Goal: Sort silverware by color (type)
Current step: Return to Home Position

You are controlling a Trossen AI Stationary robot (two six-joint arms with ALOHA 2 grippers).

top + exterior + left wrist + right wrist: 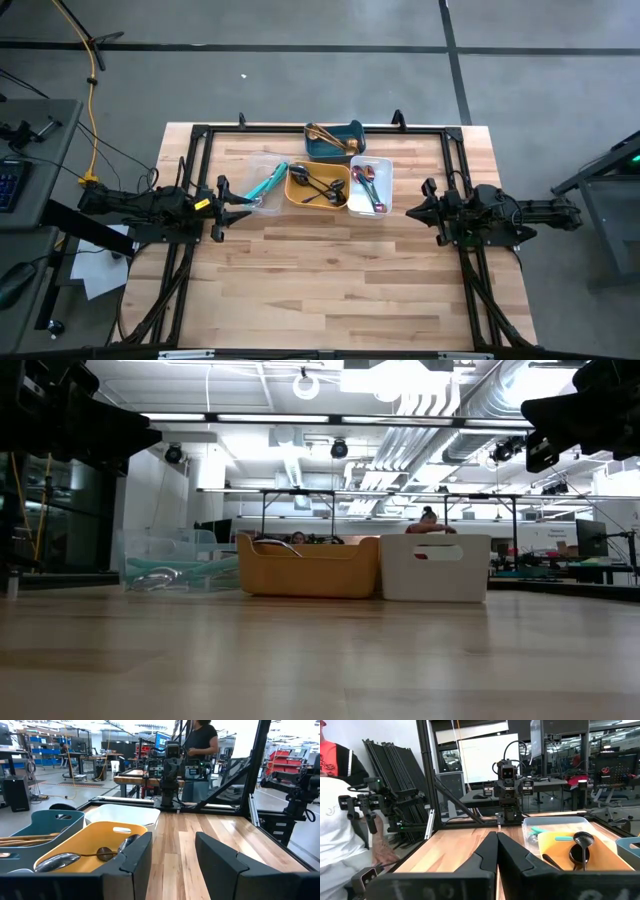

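The silverware lies in four trays at the table's far middle. Teal-handled pieces [268,182] are in a clear tray [250,165]. Black spoons [318,188] rest in a yellow tray [292,196]. Pink-purple pieces [368,190] lie in a white tray [385,170]. Gold pieces [325,136] lie in a dark teal tray [352,130]. My left gripper [240,206] hovers open at the table's left, just near of the clear tray, and touches nothing; its fingers stand apart in the left wrist view [172,862]. My right gripper [412,210] hovers shut at the right, beside the white tray [496,852].
A black frame [320,128] runs along the table's far edge and down both sides. Bare wood [330,280] spreads from the trays to the near edge. A person in a white shirt [335,825] shows beside the table in the right wrist view.
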